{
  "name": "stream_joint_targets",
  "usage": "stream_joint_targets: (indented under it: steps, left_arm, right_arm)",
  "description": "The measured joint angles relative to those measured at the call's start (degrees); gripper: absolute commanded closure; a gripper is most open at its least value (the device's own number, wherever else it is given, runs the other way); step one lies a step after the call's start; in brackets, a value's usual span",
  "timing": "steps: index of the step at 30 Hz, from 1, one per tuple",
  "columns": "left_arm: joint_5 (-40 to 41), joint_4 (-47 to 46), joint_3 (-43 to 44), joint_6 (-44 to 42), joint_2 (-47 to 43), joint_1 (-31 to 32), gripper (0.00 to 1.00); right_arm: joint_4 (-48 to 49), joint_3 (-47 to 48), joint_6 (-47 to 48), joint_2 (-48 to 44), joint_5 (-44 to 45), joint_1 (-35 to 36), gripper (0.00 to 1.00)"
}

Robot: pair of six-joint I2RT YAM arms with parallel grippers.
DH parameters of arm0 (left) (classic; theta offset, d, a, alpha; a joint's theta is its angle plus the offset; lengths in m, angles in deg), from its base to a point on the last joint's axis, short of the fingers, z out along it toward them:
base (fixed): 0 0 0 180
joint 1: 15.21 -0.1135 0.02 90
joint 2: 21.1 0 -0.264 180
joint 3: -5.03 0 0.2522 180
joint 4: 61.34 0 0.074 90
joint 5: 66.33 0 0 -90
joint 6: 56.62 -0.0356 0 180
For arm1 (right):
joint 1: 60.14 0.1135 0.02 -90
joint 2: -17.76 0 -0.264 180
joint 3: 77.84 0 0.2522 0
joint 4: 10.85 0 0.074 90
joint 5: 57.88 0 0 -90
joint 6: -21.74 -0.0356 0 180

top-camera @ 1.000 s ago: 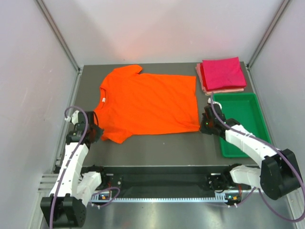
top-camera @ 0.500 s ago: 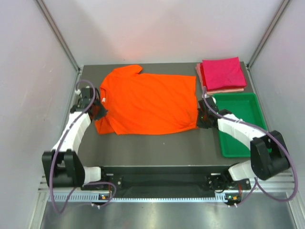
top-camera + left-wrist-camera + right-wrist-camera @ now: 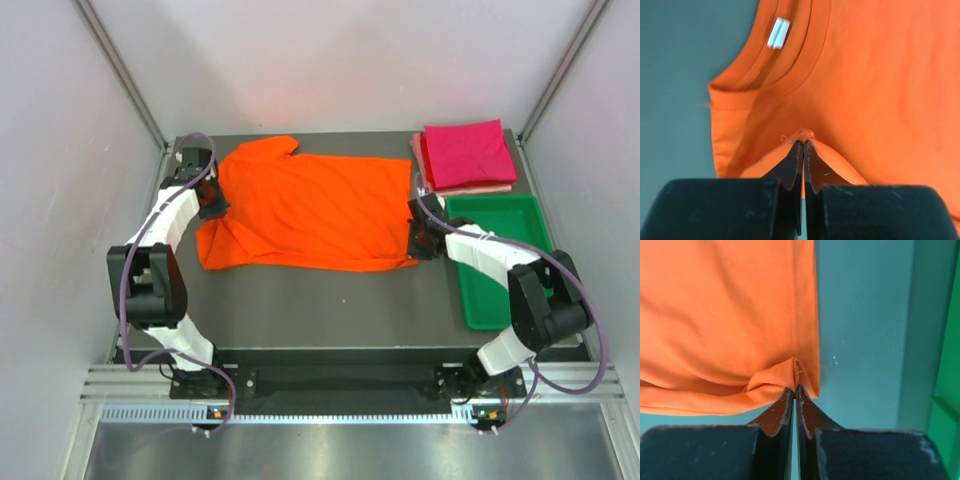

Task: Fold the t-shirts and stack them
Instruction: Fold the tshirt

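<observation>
Evidently soft and light, the orange t-shirt (image 3: pixel 310 212) is bunching where the left tool (image 3: pixel 803 146) and right tool (image 3: pixel 794 390) are pinching its shoulder and hem corner.

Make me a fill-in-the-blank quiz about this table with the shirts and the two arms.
1. The t-shirt spread on the table is ____ in colour.
2. The left end effector and the right end effector are each ____ on a pinch of its cloth.
3. The magenta t-shirt rests folded on top of a pale pink t-shirt, just beyond the ____ tray.
Missing words: orange; shut; green.
</observation>
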Motion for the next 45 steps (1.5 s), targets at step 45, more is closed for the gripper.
stream_joint_targets:
  steps: [45]
  left_arm:
    - [6.91,3.85,24.33,-8.46,21.64,-0.17,1.0]
  right_arm:
    - [-5.27,18.53,0.24,12.98,1.86,-5.25,0.98]
